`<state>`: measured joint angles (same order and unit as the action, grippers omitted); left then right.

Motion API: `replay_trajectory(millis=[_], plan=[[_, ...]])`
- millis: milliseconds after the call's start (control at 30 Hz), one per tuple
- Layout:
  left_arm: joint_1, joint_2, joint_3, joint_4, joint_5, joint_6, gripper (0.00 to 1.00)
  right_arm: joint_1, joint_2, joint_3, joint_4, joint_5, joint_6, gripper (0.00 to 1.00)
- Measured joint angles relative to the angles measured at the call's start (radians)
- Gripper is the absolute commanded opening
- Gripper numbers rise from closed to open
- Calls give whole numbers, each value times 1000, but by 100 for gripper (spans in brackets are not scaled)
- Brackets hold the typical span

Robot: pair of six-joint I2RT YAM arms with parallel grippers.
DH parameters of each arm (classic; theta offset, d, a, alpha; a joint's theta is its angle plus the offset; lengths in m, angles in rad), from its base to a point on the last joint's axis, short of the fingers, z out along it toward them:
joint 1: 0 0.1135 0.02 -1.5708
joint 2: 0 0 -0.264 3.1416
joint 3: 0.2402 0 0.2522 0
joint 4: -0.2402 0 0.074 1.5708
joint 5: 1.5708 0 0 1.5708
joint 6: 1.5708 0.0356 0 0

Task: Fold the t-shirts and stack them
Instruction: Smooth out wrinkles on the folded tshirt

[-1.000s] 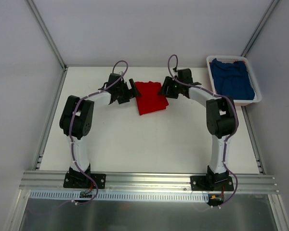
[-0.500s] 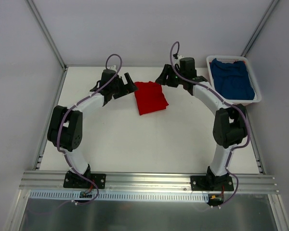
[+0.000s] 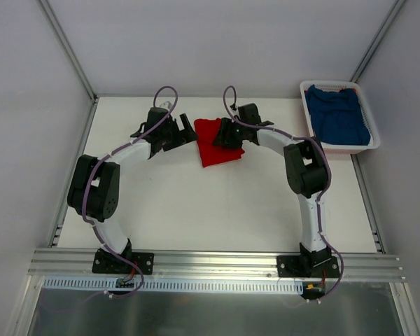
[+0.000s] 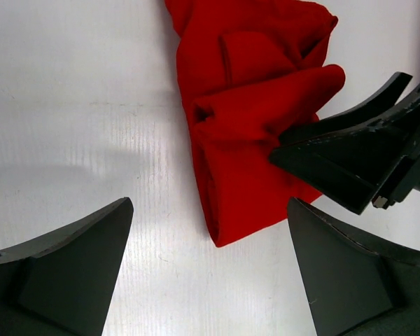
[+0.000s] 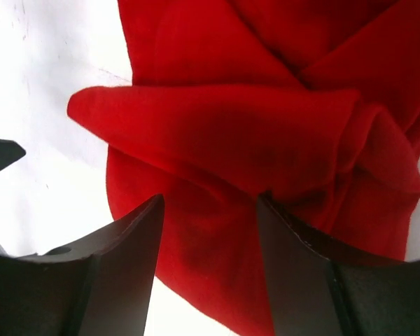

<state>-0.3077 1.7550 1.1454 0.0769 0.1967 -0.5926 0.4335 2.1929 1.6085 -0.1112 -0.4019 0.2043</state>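
Cloth: bright red soft folded t-shirt (image 3: 215, 147) lies far-centre on the white worktop (image 3: 196, 210), limp and light we judge, best pinched at a doubled edge; left pincer (image 3: 189, 131) and right pincer (image 3: 222, 133) both gape, unclamped.

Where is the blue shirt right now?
In the top view, the blue t-shirt lies inside the white basket at the far right corner of the table, well to the right of the red t-shirt.
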Motion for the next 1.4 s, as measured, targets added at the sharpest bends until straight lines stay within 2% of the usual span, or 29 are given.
replay_trajectory(millis=[167,300,633,900,1133,1400], plan=[[0,-29,-18,-4,0,2,94,-2,10,-18,60,-21,56,59],[1,-64,-33,-7,0,2,94,3,-24,-120,175,-23,105,59],[2,-158,-82,-13,0,2,94,153,-335,-554,264,84,180,59],[2,-239,-134,-15,1,1,94,277,-534,-792,300,172,246,59],[2,-318,-204,-18,1,-6,94,356,-641,-896,300,244,283,59],[2,-372,-253,-21,2,-26,95,436,-689,-927,278,302,300,59]])
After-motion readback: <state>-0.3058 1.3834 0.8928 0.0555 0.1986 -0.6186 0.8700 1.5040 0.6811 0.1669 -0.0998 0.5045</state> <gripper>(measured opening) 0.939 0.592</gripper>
